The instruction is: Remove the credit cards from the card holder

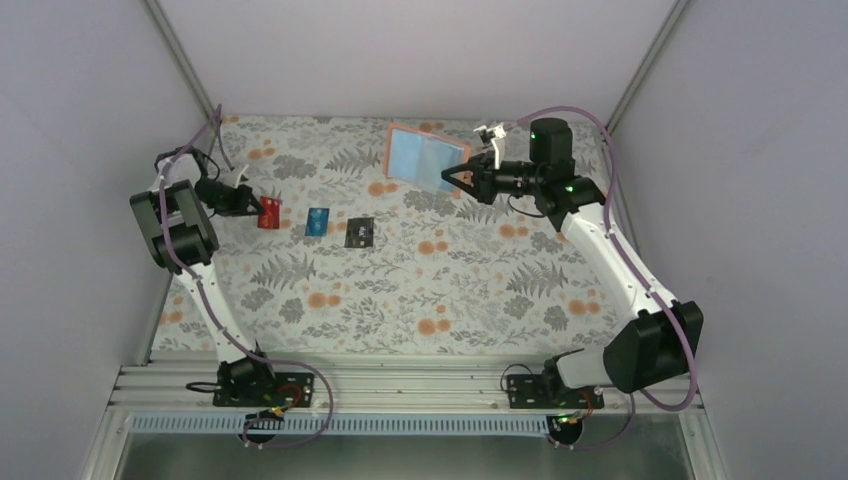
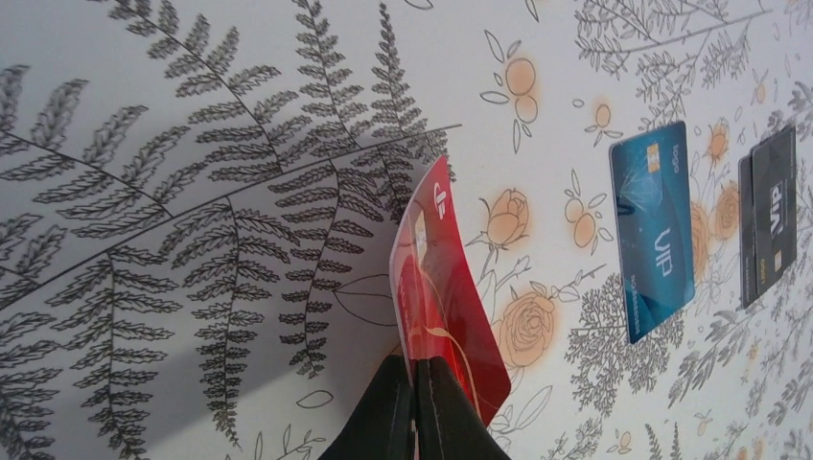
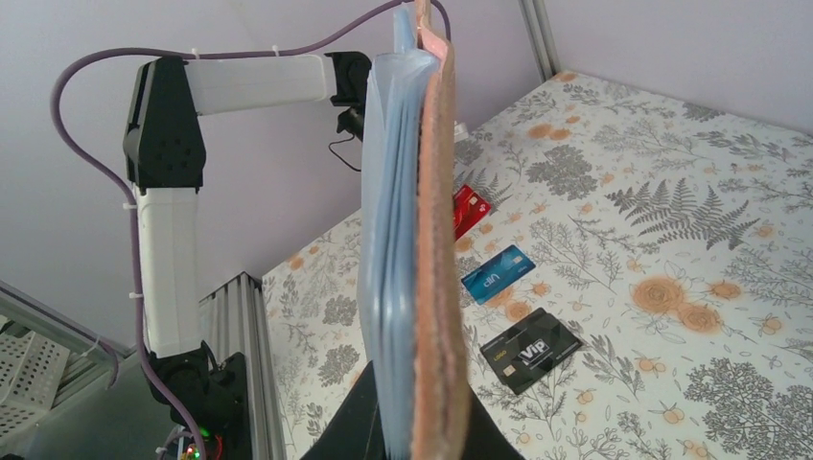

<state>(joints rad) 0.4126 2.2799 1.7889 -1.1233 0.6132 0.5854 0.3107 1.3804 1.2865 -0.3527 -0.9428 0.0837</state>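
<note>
My left gripper (image 2: pixel 414 376) (image 1: pixel 252 203) is shut on the red credit card (image 2: pixel 449 292) (image 1: pixel 268 213), which stands on edge just above the floral cloth at the left. To its right lie the blue card (image 2: pixel 654 226) (image 1: pixel 318 221) (image 3: pixel 497 273) and the black card (image 2: pixel 769 215) (image 1: pixel 359 232) (image 3: pixel 530 350), flat on the cloth. Near the middle, toward the back, my right gripper (image 1: pixel 450 176) (image 3: pixel 414 422) is shut on the edge of the card holder (image 1: pixel 422 157) (image 3: pixel 414 249), held open in the air, light blue inside, tan outside.
The flower-print cloth (image 1: pixel 470 290) covers the table inside pale walls. The left arm (image 3: pixel 168 220) rises at the left in the right wrist view. An aluminium rail (image 1: pixel 400 385) runs along the near edge with both arm bases.
</note>
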